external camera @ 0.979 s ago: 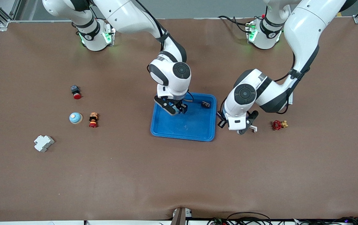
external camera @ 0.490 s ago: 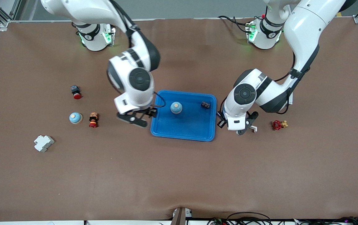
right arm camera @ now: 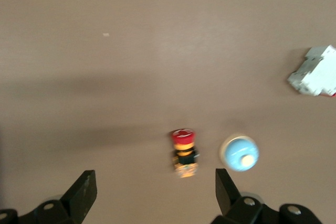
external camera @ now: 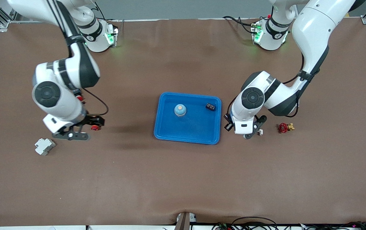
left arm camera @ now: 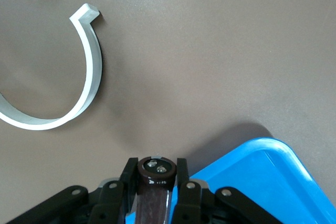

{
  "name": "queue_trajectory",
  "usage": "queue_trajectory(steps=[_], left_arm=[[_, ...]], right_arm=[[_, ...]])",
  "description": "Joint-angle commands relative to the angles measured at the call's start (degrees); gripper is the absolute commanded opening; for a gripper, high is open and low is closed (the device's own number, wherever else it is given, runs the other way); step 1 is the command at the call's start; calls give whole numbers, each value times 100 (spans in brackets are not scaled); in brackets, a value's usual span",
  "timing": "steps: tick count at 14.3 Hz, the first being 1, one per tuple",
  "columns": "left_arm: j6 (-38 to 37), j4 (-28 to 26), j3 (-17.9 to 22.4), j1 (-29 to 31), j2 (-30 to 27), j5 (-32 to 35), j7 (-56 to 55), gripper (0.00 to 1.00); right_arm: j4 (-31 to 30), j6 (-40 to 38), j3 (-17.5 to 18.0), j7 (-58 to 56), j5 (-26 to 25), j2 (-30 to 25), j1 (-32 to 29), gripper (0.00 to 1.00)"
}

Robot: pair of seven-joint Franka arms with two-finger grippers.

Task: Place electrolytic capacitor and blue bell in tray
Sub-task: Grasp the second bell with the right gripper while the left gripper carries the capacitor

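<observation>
The bright-blue tray (external camera: 170, 132) lies mid-table. A blue bell (external camera: 180, 110) stands in it, with a small black part (external camera: 210, 106) near the tray's corner. My left gripper (external camera: 246, 131) hangs beside the tray's edge toward the left arm's end, shut on a dark brown electrolytic capacitor (left arm camera: 156, 174). The left wrist view shows the tray's corner (left arm camera: 262, 177) next to the gripper (left arm camera: 156, 169). My right gripper (external camera: 85, 128) is open and empty over a second blue bell (right arm camera: 240, 153) and a red-and-yellow push button (right arm camera: 184, 160). The open fingers show in the right wrist view (right arm camera: 156, 190).
A white breaker block (external camera: 44, 146) lies nearer the front camera than the right gripper. A red-capped button (external camera: 79, 97) peeks out by the right arm. A red valve (external camera: 284, 127) and a white C-shaped clip (left arm camera: 79, 77) lie by the left gripper.
The right gripper let go of the blue bell in the tray and swung away to the right arm's end, over the second bell. The left arm barely moved.
</observation>
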Motion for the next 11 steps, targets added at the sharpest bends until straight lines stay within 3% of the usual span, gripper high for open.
queue_trajectory(steps=[1,8,11], left_arm=[[-101,28,-19,-40,-70,-53,92,0],[-93,19,-20,-374,36,-70,-153,0],[-84,19,-20,-506,36,-70,-285,0]], right_arm=[[-754,643,148,-530,-20,-303,-411,100],[-1572,1795,166,-1796,32,-268,-1440,100],[-1950,2095,149,-2270,751,-268,-1572,100]])
